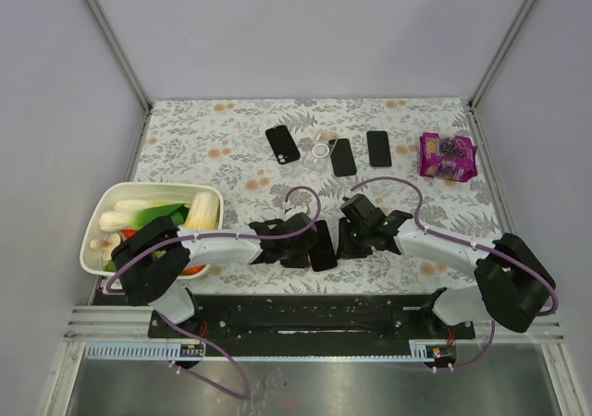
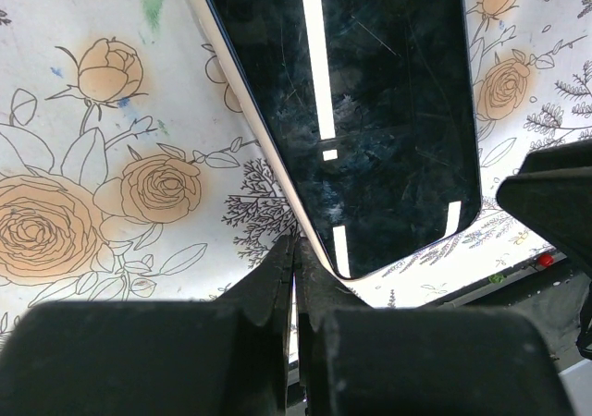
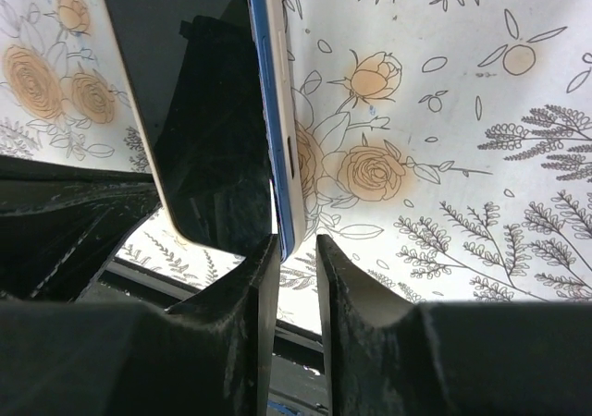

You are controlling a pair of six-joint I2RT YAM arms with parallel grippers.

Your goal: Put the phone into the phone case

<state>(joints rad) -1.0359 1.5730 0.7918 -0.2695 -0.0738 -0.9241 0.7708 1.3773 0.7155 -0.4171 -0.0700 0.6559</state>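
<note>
The phone (image 1: pixel 322 247) lies near the front middle of the table (image 1: pixel 231 139). The left gripper (image 2: pixel 294 254) is pinched together on the phone's edge. The right gripper (image 3: pixel 296 243) straddles the opposite edge, jaws slightly apart.

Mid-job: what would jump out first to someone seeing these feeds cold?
Both grippers meet on one dark phone at the near centre of the table: the left gripper at its corner, the right gripper straddling its blue edge. Beyond lies a row of three dark slabs; a vegetable tub sits far left.
</note>
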